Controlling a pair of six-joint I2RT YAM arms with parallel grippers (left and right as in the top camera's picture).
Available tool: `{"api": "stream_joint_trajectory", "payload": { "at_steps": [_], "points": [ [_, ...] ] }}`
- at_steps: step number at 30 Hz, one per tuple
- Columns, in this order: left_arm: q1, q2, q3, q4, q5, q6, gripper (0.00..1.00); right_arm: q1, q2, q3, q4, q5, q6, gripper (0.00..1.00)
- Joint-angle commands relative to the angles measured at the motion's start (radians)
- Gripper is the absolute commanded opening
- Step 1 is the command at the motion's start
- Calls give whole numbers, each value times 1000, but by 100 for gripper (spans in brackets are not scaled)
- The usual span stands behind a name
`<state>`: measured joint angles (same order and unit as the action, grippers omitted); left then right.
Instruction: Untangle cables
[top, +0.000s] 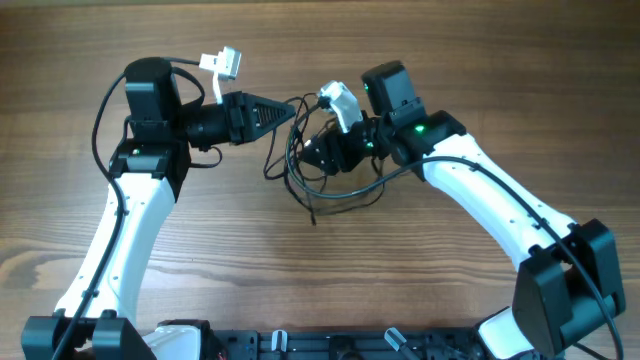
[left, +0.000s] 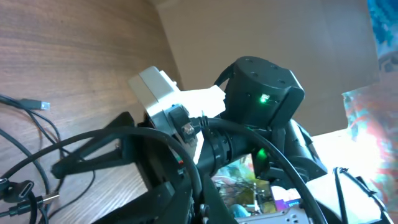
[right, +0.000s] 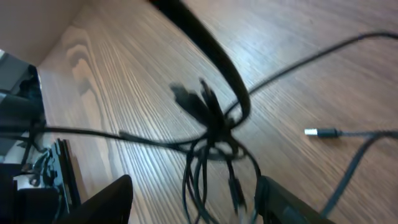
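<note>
A tangle of thin black cables (top: 318, 175) hangs above the wooden table between the arms. Its knot shows in the right wrist view (right: 214, 124). My left gripper (top: 288, 115) points right with its fingers drawn to a point on a thick black cable (left: 155, 134) at the tangle's upper left edge. That cable rises to the top of the right wrist view (right: 205, 40). My right gripper (top: 322, 155) is over the tangle. Its fingers (right: 196, 202) are wide apart, with several cable loops hanging between them.
A loose cable end with a small metal plug (right: 320, 132) lies on the table right of the knot; it also shows in the left wrist view (left: 38, 104). The right arm's wrist (left: 261, 99) is close in front of the left gripper.
</note>
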<state>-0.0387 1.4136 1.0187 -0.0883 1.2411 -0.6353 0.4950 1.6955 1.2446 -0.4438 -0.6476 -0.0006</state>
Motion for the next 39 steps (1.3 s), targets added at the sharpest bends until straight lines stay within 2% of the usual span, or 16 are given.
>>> {"api": "stream_joint_trajectory", "payload": {
  "at_steps": [1, 6, 10, 18, 19, 20, 21, 24, 25, 26, 27, 28, 29, 33, 36, 39],
  "points": [
    [-5, -23, 9, 6, 58, -35, 4, 3, 16, 10, 22, 29, 6, 65],
    [-5, -23, 9, 48, 114, -98, 4, 3, 16, 10, 44, 79, 49, 66],
    [-5, -23, 9, 237, 146, -249, 4, 3, 16, 10, 41, 79, 49, 66],
    [-1, -23, 9, 437, 137, -475, 4, 3, 16, 10, 154, 19, 82, 65],
    [2, -23, 9, 462, 134, -517, 4, 3, 16, 10, 170, 19, 82, 56],
    [4, -23, 9, 478, 126, -561, 4, 3, 16, 10, 179, 19, 84, 38],
    [5, -23, 9, 490, 114, -604, 4, 3, 16, 10, 187, 19, 111, 31],
    [14, -23, 9, 531, 104, -736, 4, 3, 16, 10, 204, 19, 117, 31],
    [18, -23, 9, 539, 104, -782, 4, 3, 16, 10, 206, 19, 117, 25],
    [24, -23, 9, 547, 101, -808, 4, 3, 16, 10, 206, 19, 117, 12],
    [37, -23, 9, 549, 96, -809, 4, 3, 16, 10, 203, 19, 139, 4],
    [50, -23, 9, 549, 93, -808, 4, 3, 16, 10, 195, 20, 142, 4],
    [70, -23, 9, 549, 92, -782, 4, 1, 16, 10, 166, 27, 142, 4],
    [148, -22, 9, 404, 72, -410, 4, -3, 16, 10, -80, -21, 130, 4],
    [161, -22, 9, 74, -139, -138, 4, -3, 16, 10, -279, -219, -15, 4],
    [158, -22, 9, -249, -462, 78, 4, -6, -2, 12, -329, -311, -62, 4]
  ]
}}
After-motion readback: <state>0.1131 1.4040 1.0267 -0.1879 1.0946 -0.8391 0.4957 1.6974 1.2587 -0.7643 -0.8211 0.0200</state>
